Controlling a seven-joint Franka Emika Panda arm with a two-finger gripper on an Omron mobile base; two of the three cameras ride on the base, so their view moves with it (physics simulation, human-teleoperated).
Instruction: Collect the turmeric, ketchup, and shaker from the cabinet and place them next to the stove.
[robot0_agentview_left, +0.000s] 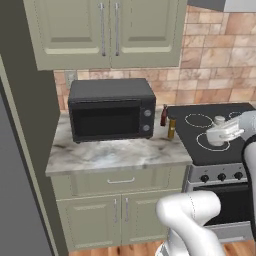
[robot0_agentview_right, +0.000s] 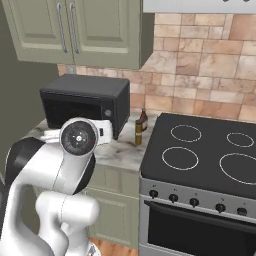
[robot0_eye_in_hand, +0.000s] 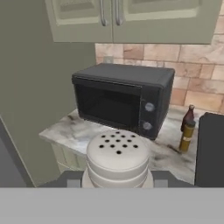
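My gripper (robot0_eye_in_hand: 117, 180) is shut on the shaker (robot0_eye_in_hand: 117, 158), a pale cylinder with a perforated rounded top, close up in the hand view. In the left base view the gripper (robot0_agentview_left: 220, 134) holds the shaker (robot0_agentview_left: 219, 121) in the air, in line with the left burners of the stove (robot0_agentview_left: 186, 136). The ketchup (robot0_agentview_left: 163, 116) and the turmeric (robot0_agentview_left: 171, 127) stand side by side on the counter between microwave and stove. Both show again as ketchup (robot0_agentview_right: 143, 120) and turmeric (robot0_agentview_right: 138, 133), and as ketchup (robot0_eye_in_hand: 188, 118) and turmeric (robot0_eye_in_hand: 187, 137). Both doors of the cabinet (robot0_agentview_left: 105, 30) are shut.
A black microwave (robot0_agentview_left: 111, 110) takes up the back of the marble counter (robot0_agentview_left: 115, 155). A tall dark panel (robot0_agentview_left: 25, 150) walls off the left. Base cabinets with drawers sit below. My arm's large joint (robot0_agentview_right: 78, 138) blocks part of the counter in the right base view.
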